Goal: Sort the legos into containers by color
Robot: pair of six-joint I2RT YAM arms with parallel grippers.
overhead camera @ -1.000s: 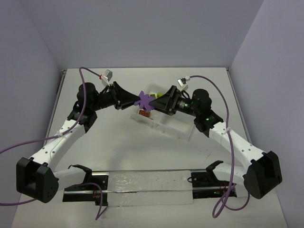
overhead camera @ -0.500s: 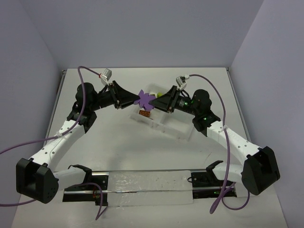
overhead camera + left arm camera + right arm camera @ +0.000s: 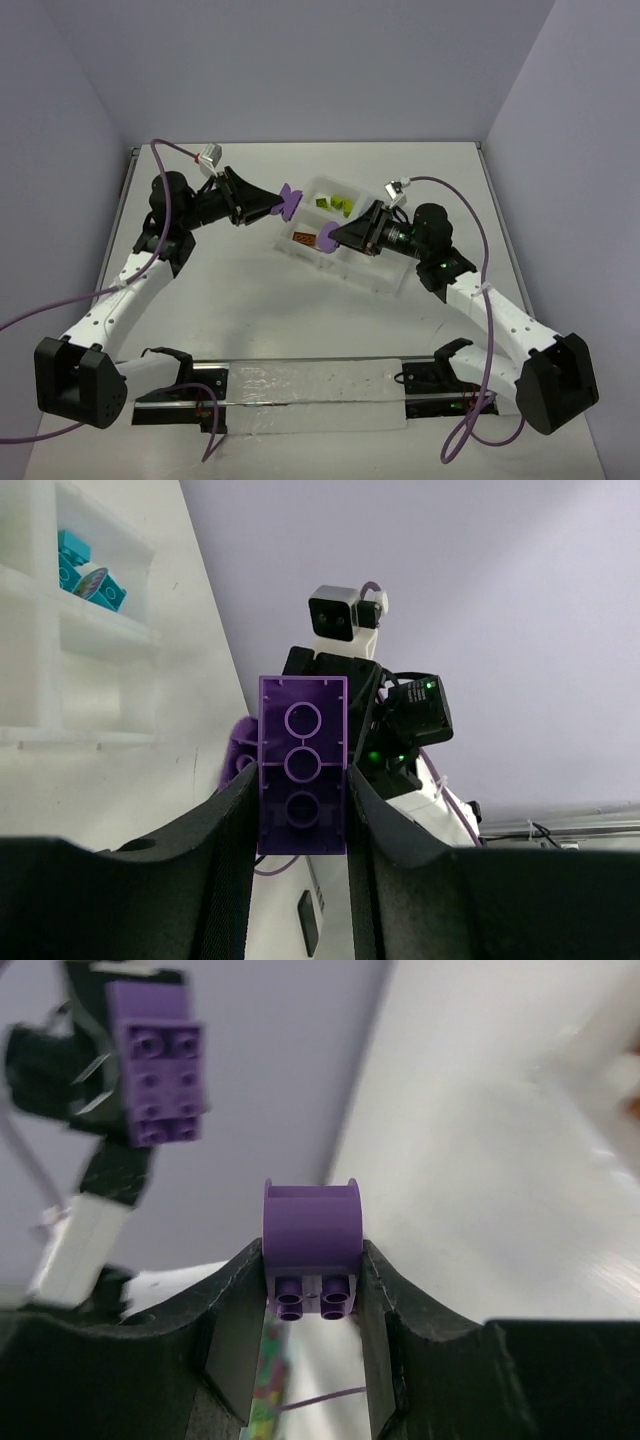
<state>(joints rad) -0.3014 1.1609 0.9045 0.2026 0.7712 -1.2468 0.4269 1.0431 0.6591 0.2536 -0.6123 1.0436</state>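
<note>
**Legos: one purple piece gripped in each arm, both off the table**

Legos in purple are what I have in both arms right now. My left arm runs from the lower left of the overhead view up toward the centre. The left gripper [image 3: 284,203] is closed tight on a purple brick [image 3: 303,778]. In its wrist view the black fingers [image 3: 225,825] press the brick's two long sides, and the hollow underside with three round sockets faces the camera. The brick is in the air, just off the upper-left corner of the white tray [image 3: 365,268].

My right arm comes in from the lower right, angled the opposite way. The right gripper [image 3: 333,237] is clamped on a rounded purple piece [image 3: 312,1230], with two studs showing at its lower edge between the fingers. From overhead this piece hangs above the tray, just right of an orange-brown brick [image 3: 303,238] lying in a near compartment. I cannot tell which compartment the piece is over. The two purple pieces are near each other but apart.

Lime green bricks [image 3: 338,204] sit in the tray's upper compartment. Teal bricks [image 3: 90,575] show in a compartment at the upper left of the left wrist view. A long clear strip with black brackets [image 3: 320,385] lies along the bottom of the overhead view, well apart from both grippers. The background of the right wrist view is blurred.
</note>
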